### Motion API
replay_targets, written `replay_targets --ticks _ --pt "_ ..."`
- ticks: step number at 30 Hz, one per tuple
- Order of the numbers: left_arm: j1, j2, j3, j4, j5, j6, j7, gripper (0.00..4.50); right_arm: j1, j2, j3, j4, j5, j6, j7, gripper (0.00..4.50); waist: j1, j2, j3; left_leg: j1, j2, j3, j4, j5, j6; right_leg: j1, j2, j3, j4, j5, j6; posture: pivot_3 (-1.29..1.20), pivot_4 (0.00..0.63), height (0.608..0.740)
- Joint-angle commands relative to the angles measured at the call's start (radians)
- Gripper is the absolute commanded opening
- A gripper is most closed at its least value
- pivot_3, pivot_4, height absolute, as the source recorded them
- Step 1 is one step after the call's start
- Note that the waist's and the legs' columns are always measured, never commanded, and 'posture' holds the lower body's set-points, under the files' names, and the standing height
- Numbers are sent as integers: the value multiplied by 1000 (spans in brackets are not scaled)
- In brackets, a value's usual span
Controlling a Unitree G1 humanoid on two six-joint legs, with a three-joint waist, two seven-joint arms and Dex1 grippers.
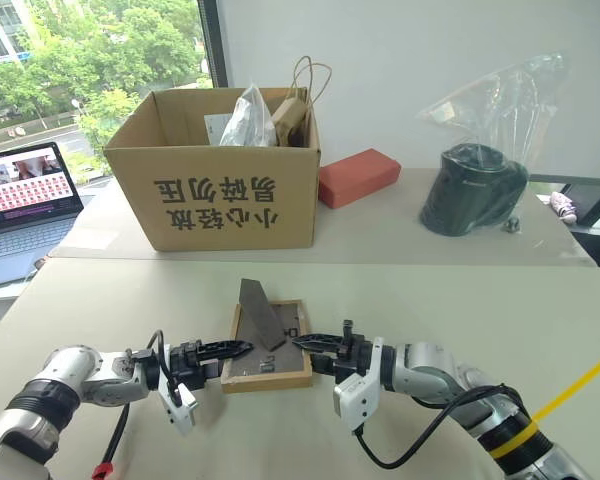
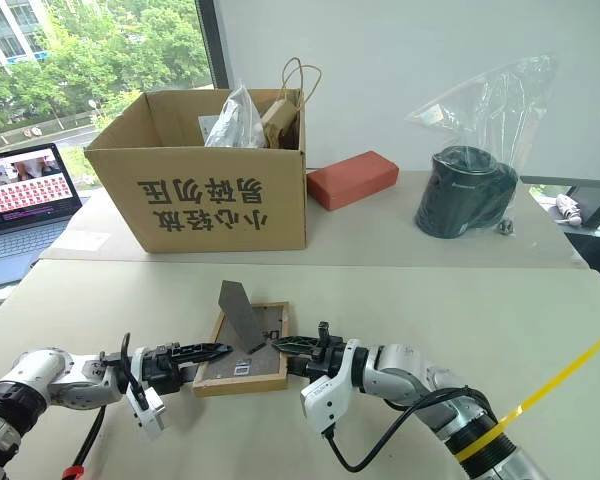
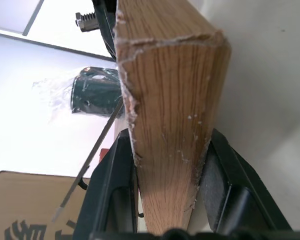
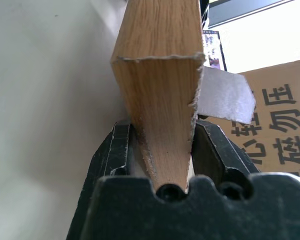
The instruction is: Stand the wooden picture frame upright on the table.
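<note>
the wooden picture frame (image 1: 268, 347) lies face down on the desk (image 1: 450, 310), stand unfolded, before the cardboard box (image 1: 220, 170). left claw (image 1: 242, 349) and right claw (image 1: 302, 341) each clamp a side rail; raise both evenly, tipping it onto its stand.

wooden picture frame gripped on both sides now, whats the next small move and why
Probably lift and tip the wooden picture frame upright. It lies back-up on the table with its fold-out stand already raised, and the left gripper and right gripper each clamp an opposite side rail, so both hands can swing it together.
</note>
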Motion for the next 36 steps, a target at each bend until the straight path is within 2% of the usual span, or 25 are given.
replay_targets --ticks 1,5,6,7,8,11,14,18,21,23,26,29,32,36 --pt "-14 -1 -7 1 26 21 -20 1159 -3 14 -14 -48 17 -8 -13 1259 0 0 0 0 0 0 0 0 0 0 0 0 0 0 0 0 150 740" --pt "-22 -11 -2 33 -36 1 -46 1159 2 21 -19 -53 25 4 -10 1252 0 0 0 0 0 0 0 0 0 0 0 0 0 0 0 0 150 740" --pt "-21 -15 4 36 -57 3 -54 2149 4 25 -24 -55 33 13 -9 1250 1 0 0 0 0 0 0 0 0 0 0 0 0 0 0 0 150 740" --pt "-21 -18 8 38 -74 6 -64 2351 5 29 -28 -57 43 20 -7 1245 1 0 0 0 0 0 0 0 0 0 0 0 0 0 0 0 150 740" --pt "-17 -17 14 35 -84 12 -73 2846 7 32 -33 -58 54 31 -3 1243 0 0 0 0 0 0 0 0 0 0 0 0 0 0 0 0 150 740" --pt "8 -7 41 53 -192 22 -124 3855 22 34 -55 -76 104 75 18 1243 -3 0 0 0 0 0 0 0 0 0 0 0 0 0 -1 0 150 740" --pt "73 29 106 26 -372 61 -180 3855 46 12 -118 -121 208 164 58 1243 -4 0 0 0 0 0 0 0 0 0 0 0 0 0 -1 0 150 740" --pt "198 61 175 -78 -667 214 -341 3855 52 -20 -219 -212 384 351 145 1243 -7 0 0 -1 0 0 0 0 0 0 0 0 1 1 -1 0 150 740" --pt "319 49 216 -193 -779 325 -434 3855 -4 -37 -319 -277 616 640 234 1243 -6 0 0 -1 0 0 0 0 0 0 0 0 1 1 -1 0 150 740" --pt "389 17 236 -257 -810 398 -474 3855 -65 -64 -390 -309 798 878 296 1243 -9 1 1 0 0 0 1 0 0 0 0 0 1 1 -2 0 150 740" --pt "456 -48 247 -357 -829 492 -523 3855 -223 -159 -500 -286 1164 1369 384 1243 -8 4 4 0 0 0 2 0 0 1 0 1 1 1 -2 0 150 740" --pt "490 -95 268 -427 -840 547 -573 3855 -328 -213 -521 -205 1320 1660 420 1243 -2 6 5 -1 1 -2 2 0 1 0 1 -1 1 2 -3 0 150 740" --pt "503 -126 286 -463 -844 570 -613 3855 -370 -228 -501 -166 1404 1784 471 1243 2 6 5 -1 1 -3 1 -1 2 0 1 -2 1 1 -4 0 150 740" --pt "509 -149 295 -488 -891 576 -682 3855 -374 -206 -422 -109 1363 1791 479 1243 -2 6 5 -5 0 -2 2 -1 2 -2 0 -1 1 1 -3 0 150 740"
